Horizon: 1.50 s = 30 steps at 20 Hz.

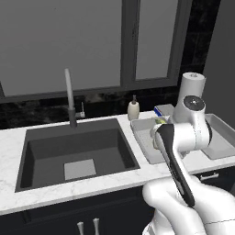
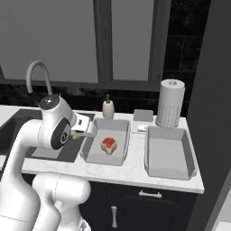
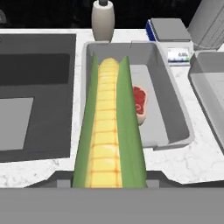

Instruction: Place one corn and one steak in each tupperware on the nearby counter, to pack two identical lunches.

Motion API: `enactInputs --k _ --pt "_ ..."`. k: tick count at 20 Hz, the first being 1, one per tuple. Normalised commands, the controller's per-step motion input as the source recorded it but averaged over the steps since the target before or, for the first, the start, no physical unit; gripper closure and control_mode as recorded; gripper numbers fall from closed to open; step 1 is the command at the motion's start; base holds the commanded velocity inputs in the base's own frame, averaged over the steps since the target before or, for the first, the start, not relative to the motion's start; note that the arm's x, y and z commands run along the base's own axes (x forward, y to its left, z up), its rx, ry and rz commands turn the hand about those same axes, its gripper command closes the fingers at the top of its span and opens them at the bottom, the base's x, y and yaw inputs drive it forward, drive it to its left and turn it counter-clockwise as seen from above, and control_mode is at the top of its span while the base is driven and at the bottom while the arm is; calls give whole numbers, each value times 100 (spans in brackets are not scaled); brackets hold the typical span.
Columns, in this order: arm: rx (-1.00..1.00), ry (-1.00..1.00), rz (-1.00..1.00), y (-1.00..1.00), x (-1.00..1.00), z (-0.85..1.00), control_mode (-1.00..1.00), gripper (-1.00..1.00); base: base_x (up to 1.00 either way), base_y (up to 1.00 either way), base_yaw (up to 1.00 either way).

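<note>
Corn (image 3: 108, 131) fills the near foreground of hand view: long cob, yellow kernels in neat rows, green husk leaves down both sides. Long axis runs straight away from the cam, tip pointing toward the back wall, over the left part of the nearer tupperware (image 3: 177, 118). Hand (image 2: 84, 127) closed on the corn's near end, jaws only partway in w/ the cob between them; fingertips visible on either side of the cob in hand view. In right base view the hand sits above the left rim of that tub, bit of green husk showing beside it.

Largest to smallest:
- Counter (image 2: 131, 169): white marbled stone, dark cabinets below w/ silver bar handles.
- Sink (image 1: 78, 151): dark rectangular basin set in the counter, left of the tubs; tall grey faucet (image 1: 69, 96) behind it.
- Second tupperware (image 2: 169, 151): light-grey plastic, rectangular, sloping walls, to the right of the first, long axis front-to-back, nothing in it.
- Nearer tupperware: same shape & material, just beside the sink, long axis front-to-back.
- Paper towel roll (image 2: 170, 103): upright white cylinder behind the right tub.
- Soap bottle (image 2: 108, 108): beige, rounded, dark pump, behind the left tub.
- Small scale (image 3: 179, 54) w/ display, between the tubs at the back.
- Steak (image 2: 108, 144): small red slab w/ pale fat edge, flat on the floor of the nearer tub.
</note>
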Motion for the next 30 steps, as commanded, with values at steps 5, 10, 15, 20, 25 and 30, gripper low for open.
enactInputs --k 5,10,15,20,25,30 --pt "0 5 5 -10 51 -26 -100 100 0 0 0" --pt "0 0 12 0 33 -47 -100 100 0 0 0" --pt "8 0 9 0 37 -39 -100 100 0 0 0" --pt "8 0 3 0 36 -19 -100 100 0 0 0" --pt "0 0 0 -8 26 -12 -100 100 0 0 0" --pt "0 0 0 -13 17 -25 -100 100 0 0 0"
